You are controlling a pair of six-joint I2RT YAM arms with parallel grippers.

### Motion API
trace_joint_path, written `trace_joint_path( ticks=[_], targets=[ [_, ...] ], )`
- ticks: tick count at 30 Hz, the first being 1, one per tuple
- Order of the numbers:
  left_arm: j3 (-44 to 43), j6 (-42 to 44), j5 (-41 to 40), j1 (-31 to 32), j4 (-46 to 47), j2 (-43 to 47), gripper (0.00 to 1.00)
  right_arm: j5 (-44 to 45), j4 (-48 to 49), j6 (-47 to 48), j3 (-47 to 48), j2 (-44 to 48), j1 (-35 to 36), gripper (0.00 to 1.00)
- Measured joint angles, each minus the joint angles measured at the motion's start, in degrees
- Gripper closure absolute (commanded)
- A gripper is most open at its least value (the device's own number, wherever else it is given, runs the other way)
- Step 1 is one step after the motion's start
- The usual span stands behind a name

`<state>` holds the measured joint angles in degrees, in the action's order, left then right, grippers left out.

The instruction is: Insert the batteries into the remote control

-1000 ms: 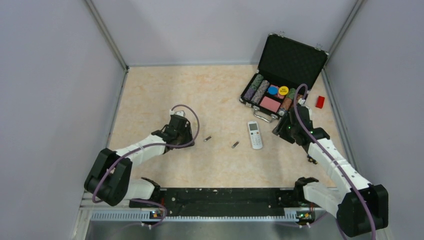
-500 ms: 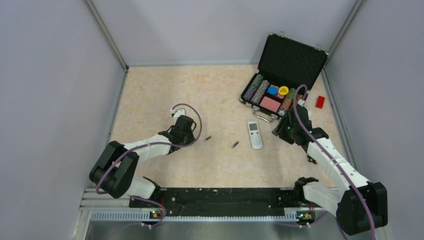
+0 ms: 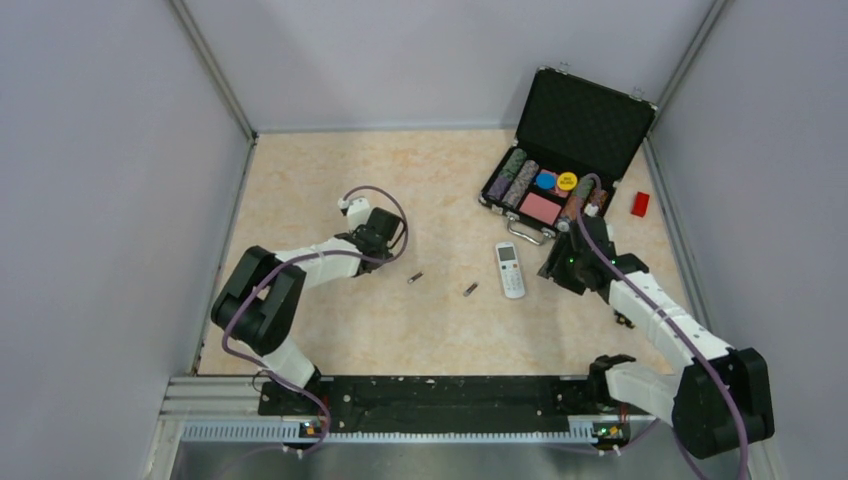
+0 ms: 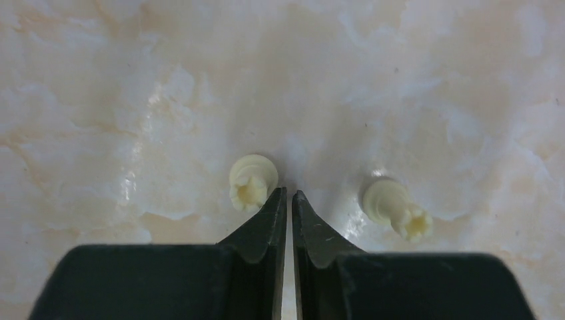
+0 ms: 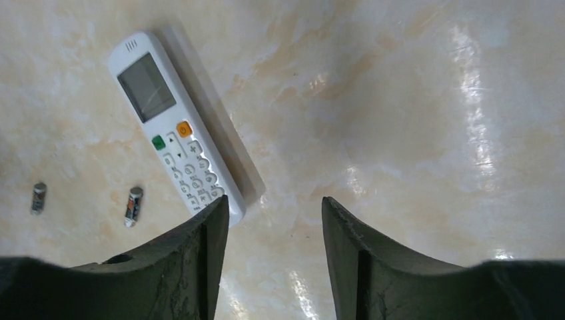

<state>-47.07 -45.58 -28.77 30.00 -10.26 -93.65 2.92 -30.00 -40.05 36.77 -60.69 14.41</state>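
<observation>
Approach step, by my judgement: the spread right pincer (image 5: 273, 208) must next close on the slim white rectangular remote control (image 5: 174, 130), while the left pincer (image 4: 289, 195) is pressed together, empty.

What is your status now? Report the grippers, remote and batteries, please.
Left gripper shut, empty, between two cream pegs. Right gripper open, near face-up remote control. Batteries loose on table, not loaded. Chip case behind, apart.

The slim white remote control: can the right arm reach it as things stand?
Probably yes: the right gripper, jaws open, hovers beside the slim white remote control, with only bare beige tabletop between them.
</observation>
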Motion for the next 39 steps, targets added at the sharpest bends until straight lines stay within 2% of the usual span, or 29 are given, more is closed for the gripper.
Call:
trace_joint_path(
  ticks=[3,7,12,20,22,24,26,30,33,36,39],
  targets=[
    [-2.4,0.1,-0.8,-1.9,-1.6,-1.7,0.86,0.2,0.1,1.6,0.0,-3.9,3.0,0.32],
    [-2.7,1.0,-0.1,-4.6,-2.4,-1.7,0.79,2.2,0.0,3.4,0.3,-10.1,10.8,0.25],
    [-1.2,2.8,4.9,-5.0,-2.4,0.6,0.73,5.1,0.5,4.1,2.9,-15.7,17.6,0.25],
    [2.9,3.5,12.5,-4.9,-1.8,6.6,0.71,9.2,2.7,5.6,8.8,-24.5,21.3,0.26],
    [3.1,3.7,13.3,-4.9,-1.8,7.5,0.69,9.9,3.0,5.8,9.6,-25.9,21.8,0.29],
    [3.1,3.9,14.0,-4.9,-1.7,8.5,0.65,10.9,3.1,6.1,10.4,-27.2,22.1,0.38],
    [3.3,4.2,14.5,-4.9,-1.4,9.4,0.53,11.9,3.4,6.2,11.3,-28.3,22.2,0.54],
    [3.8,5.2,15.5,-4.9,-0.4,11.4,0.38,13.8,4.3,6.2,13.0,-30.3,22.3,0.72],
    [4.6,5.4,16.4,-4.9,0.5,13.4,0.34,14.0,4.9,6.6,13.2,-30.6,22.3,0.77],
    [5.5,5.9,17.9,-4.9,1.3,16.2,0.31,13.2,4.9,7.5,13.2,-30.3,22.3,0.78],
    [5.7,6.8,20.5,-5.0,2.4,19.8,0.29,7.9,4.6,8.9,13.7,-28.5,22.3,0.78]
  ],
)
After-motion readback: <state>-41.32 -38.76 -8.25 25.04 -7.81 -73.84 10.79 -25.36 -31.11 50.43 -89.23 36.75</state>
